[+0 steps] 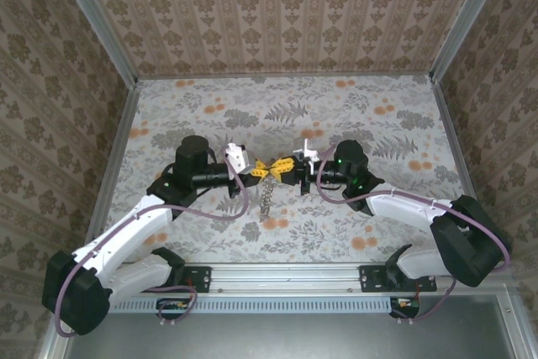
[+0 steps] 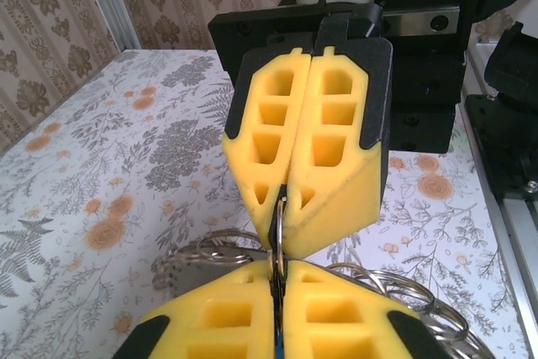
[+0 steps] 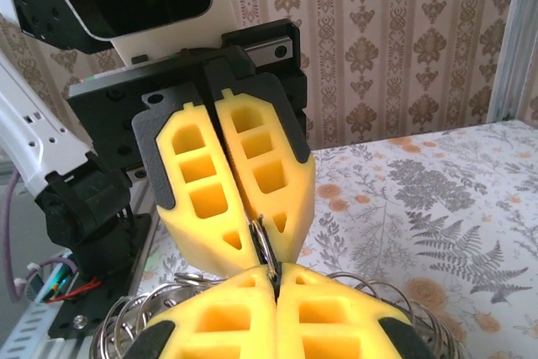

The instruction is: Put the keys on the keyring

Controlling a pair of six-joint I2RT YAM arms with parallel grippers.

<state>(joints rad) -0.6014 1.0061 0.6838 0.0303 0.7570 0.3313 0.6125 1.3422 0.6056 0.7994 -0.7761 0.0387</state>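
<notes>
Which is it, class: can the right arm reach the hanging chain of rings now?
Probably not: the right gripper is shut on the ring shared with the left gripper; the chain hangs below.

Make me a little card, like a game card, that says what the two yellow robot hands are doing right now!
left side: left gripper shut, pinching the thin keyring
right side: right gripper shut, pinching the same keyring from the other side
meeting place: tip to tip, above the middle of the flowery table
hanging below: a bunch of silver rings dangling under the fingertips
keys: too hidden to tell
</notes>
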